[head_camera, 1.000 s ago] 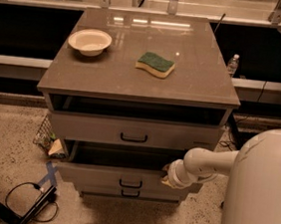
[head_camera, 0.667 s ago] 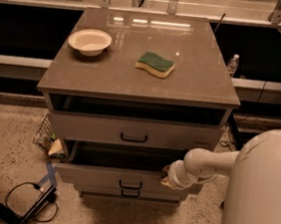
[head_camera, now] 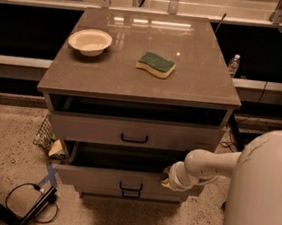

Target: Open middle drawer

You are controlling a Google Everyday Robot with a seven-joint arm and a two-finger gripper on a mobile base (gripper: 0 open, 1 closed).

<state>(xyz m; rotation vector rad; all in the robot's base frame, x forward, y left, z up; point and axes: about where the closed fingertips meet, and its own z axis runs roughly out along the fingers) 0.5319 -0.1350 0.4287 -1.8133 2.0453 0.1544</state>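
Observation:
The middle drawer (head_camera: 99,178) is pulled out from the grey-beige cabinet, and its dark inside shows above its flat front. Its small dark bar handle (head_camera: 130,186) is at the centre. My gripper (head_camera: 167,178) is on the end of the white arm. It is at the drawer front's top edge, right of the handle, and touches or nearly touches it. The top drawer (head_camera: 134,132) above is shut, with a dark gap under the cabinet top. Only the handle (head_camera: 130,195) of the lowest drawer shows, below the middle front.
A white bowl (head_camera: 90,41) and a green and yellow sponge (head_camera: 156,64) lie on the cabinet top (head_camera: 194,85). My white body (head_camera: 263,192) fills the lower right. Cables and a black stand (head_camera: 25,205) lie on the floor at the left. A water bottle (head_camera: 233,65) stands behind at the right.

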